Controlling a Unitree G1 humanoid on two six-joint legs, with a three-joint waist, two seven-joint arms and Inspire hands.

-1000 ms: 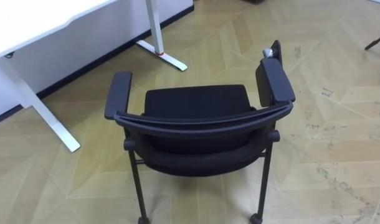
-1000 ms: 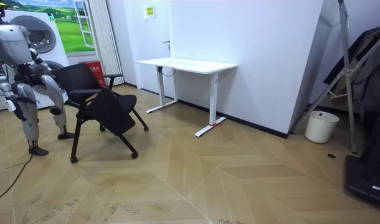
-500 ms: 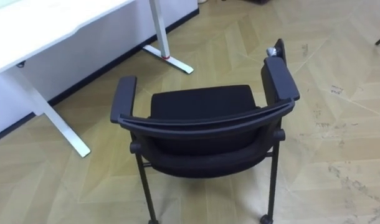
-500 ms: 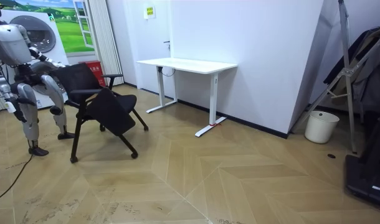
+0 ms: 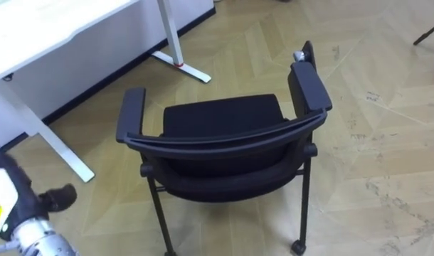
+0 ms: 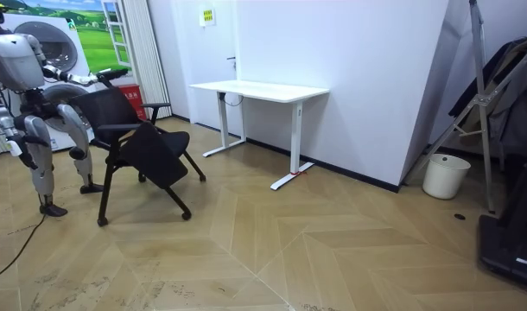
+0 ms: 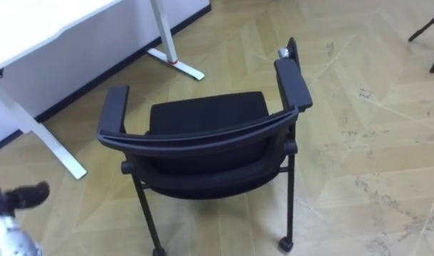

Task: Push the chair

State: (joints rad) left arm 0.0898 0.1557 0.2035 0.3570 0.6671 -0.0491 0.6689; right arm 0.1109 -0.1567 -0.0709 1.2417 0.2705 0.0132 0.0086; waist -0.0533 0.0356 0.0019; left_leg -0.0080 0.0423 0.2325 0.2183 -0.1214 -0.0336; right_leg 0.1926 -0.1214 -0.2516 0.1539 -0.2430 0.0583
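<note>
- A black chair (image 5: 224, 117) is seen on a wooden floor (image 5: 373, 142), directly ahead of the robot, with its seat facing away toward 12 o'clock.
- The curved backrest (image 5: 224, 136) is the part nearest the robot. Its long axis runs across the view from 9 o'clock to 3 o'clock, with the right end turned slightly farther away.
- The near armrest (image 5: 130, 114) on the robot's left is the closest part of the chair to any hand.
- The left hand (image 5: 5, 203) is held up at 8 o'clock from the chair and apart from it. Its thumb (image 5: 60, 196) is spread out sideways, the fingers appear straight, and nothing is held.
- From that hand the backrest lies toward 2 o'clock, so a reach forward and to the right is judged to be needed before any push.
- The right hand (image 6: 15, 145) is seen low at the robot's side in the room view, farther from the chair. Its state cannot be told.
- A white desk (image 5: 46, 25) stands at 10 o'clock beyond the chair.
</note>
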